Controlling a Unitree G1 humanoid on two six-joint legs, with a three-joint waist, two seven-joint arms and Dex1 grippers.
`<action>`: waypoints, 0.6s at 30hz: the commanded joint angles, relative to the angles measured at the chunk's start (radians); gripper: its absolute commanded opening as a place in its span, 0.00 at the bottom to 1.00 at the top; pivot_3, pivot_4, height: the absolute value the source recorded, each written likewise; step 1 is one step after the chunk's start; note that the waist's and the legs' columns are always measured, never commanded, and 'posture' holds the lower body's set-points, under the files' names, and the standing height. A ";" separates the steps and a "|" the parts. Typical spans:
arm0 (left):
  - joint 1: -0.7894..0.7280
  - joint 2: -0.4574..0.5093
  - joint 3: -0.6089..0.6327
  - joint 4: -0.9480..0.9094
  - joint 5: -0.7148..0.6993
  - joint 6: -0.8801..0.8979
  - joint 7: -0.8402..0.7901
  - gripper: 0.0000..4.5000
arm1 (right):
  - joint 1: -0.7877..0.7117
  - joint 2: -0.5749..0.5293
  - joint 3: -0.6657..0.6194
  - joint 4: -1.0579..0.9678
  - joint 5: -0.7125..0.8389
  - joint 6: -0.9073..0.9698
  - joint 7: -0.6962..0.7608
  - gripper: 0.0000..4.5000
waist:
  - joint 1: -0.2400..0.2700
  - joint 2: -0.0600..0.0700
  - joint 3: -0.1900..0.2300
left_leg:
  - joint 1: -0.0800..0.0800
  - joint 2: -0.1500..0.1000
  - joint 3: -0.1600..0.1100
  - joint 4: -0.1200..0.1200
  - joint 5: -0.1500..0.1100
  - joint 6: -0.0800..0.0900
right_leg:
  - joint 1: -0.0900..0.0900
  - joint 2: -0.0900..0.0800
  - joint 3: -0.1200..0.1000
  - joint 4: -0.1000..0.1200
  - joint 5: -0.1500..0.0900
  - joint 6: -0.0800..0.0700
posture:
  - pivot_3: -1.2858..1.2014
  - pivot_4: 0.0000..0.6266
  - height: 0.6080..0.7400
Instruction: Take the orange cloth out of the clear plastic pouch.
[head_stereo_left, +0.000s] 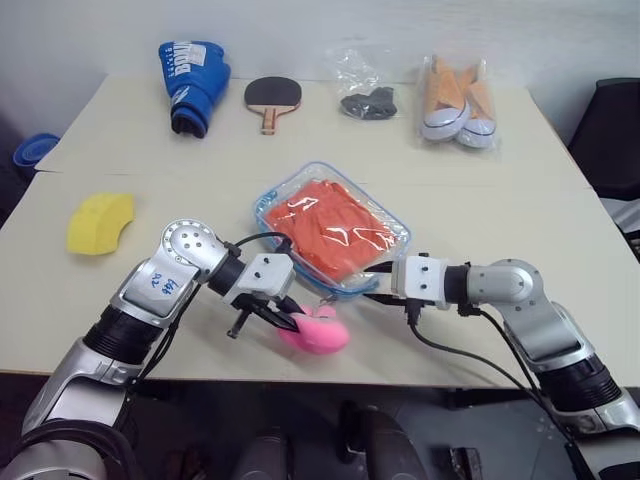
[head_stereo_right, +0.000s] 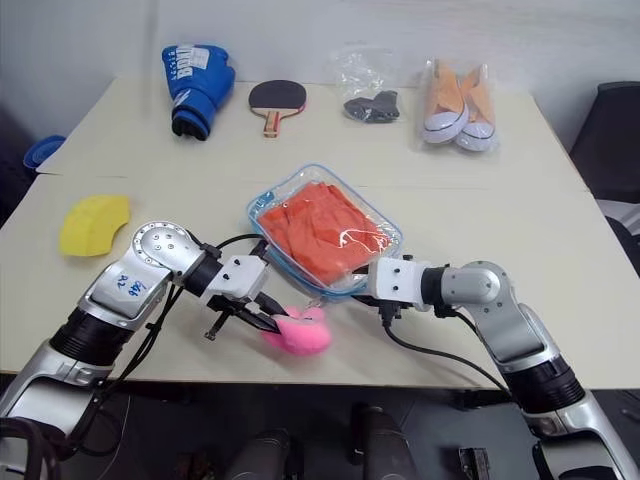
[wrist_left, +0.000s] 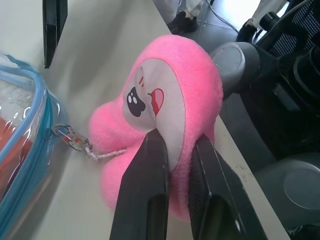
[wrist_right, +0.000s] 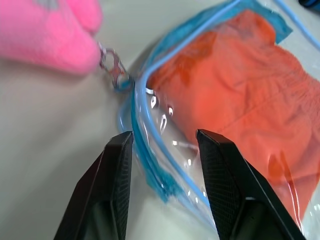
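A: Where's the orange cloth (head_stereo_left: 335, 228)?

B: Inside the clear plastic pouch (head_stereo_left: 392, 258), which lies flat mid-surface (head_stereo_left: 150, 160), tilted, its near corner pointing to 6 o'clock. Not out yet.

A: Left tool (head_stereo_left: 290, 324)?

B: Pinched narrow on the pink plush charm (head_stereo_left: 320, 330), at 6 o'clock from the pouch near the surface's front edge. The charm hangs off the zipper by a small clasp (wrist_left: 70, 137) and string. My read: it grips the charm either to anchor the pouch or to work the zipper.

A: Right tool (wrist_right: 165, 145)?

B: Partly spread, holding nothing, fingers straddling the pouch's blue-trimmed edge at about 4 o'clock. Judging by that, it's lined up to catch the rim or reach in for the cloth.

A: Risk?

B: Slick film; the pouch may slide.
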 joint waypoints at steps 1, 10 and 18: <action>0.003 0.004 0.022 -0.017 0.002 -0.013 0.006 0.10 | -0.013 0.006 -0.006 -0.030 0.010 0.002 -0.004 0.46 | 0.001 0.000 0.000 | 0.000 0.000 0.000 0.000 0.000 0.000 | 0.000 0.000 0.000 0.000 0.000 0.000 | 0.52 0.24 1.00; -0.002 -0.001 0.021 -0.019 0.000 -0.011 0.017 0.10 | -0.059 0.065 0.039 0.062 -0.037 -0.018 -0.031 0.42 | 0.000 0.000 0.000 | 0.000 0.000 0.000 0.000 0.000 0.000 | 0.000 0.000 0.000 0.000 0.000 0.000 | 0.52 0.24 1.00; -0.005 0.004 0.028 0.001 0.002 -0.021 0.019 0.10 | -0.058 0.034 0.027 0.081 -0.027 -0.062 0.019 0.01 | 0.000 0.000 0.000 | 0.000 0.000 0.000 0.000 0.000 0.000 | 0.000 0.000 0.000 0.000 0.000 0.000 | 0.52 0.24 1.00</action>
